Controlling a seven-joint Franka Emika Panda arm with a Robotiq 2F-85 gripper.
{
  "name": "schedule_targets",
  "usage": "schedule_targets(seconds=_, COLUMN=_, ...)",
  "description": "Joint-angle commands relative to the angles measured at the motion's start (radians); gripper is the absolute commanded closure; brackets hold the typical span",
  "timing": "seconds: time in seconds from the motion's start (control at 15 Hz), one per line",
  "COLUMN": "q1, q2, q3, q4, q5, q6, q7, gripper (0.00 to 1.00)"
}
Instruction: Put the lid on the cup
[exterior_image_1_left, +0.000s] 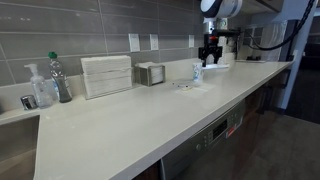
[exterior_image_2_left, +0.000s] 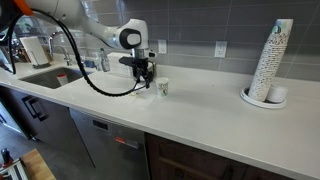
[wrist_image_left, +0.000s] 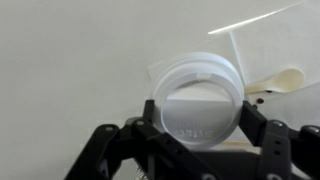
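My gripper (wrist_image_left: 198, 112) is shut on the lid (wrist_image_left: 197, 95), a whitish round disc held by its edges between the two black fingers. In both exterior views the gripper (exterior_image_1_left: 210, 55) (exterior_image_2_left: 146, 78) hangs just above the counter. The cup (exterior_image_2_left: 163, 88), short and white with bluish markings, stands upright on the counter a little to the side of the gripper, apart from it; it also shows in an exterior view (exterior_image_1_left: 197, 73). The cup does not show clearly in the wrist view.
A tall stack of white cups (exterior_image_2_left: 272, 55) stands on a plate (exterior_image_2_left: 262, 100). There is a sink (exterior_image_2_left: 45, 76), a soap bottle (exterior_image_1_left: 40, 90), another bottle (exterior_image_1_left: 60, 78), a white box (exterior_image_1_left: 106, 75) and a napkin holder (exterior_image_1_left: 150, 74). A pale scrap (wrist_image_left: 283, 80) lies under the gripper.
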Motion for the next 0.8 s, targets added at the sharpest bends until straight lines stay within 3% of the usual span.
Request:
schedule_targets(seconds=0.0, q1=0.015, q2=-0.047, q3=-0.016, q4=0.002, q5=-0.032, q6=-0.01, q7=0.03, gripper=0.43)
schedule_targets(seconds=0.27, q1=0.009, q2=-0.029, q3=-0.03, q4=0.057, q5=-0.065, q6=0.04, q7=0.036, gripper=0.43)
schedule_targets(seconds=0.73, q1=-0.026, q2=0.086, q3=-0.031, q4=0.212, q5=-0.007, q6=0.101, q7=-0.003, gripper=0.43)
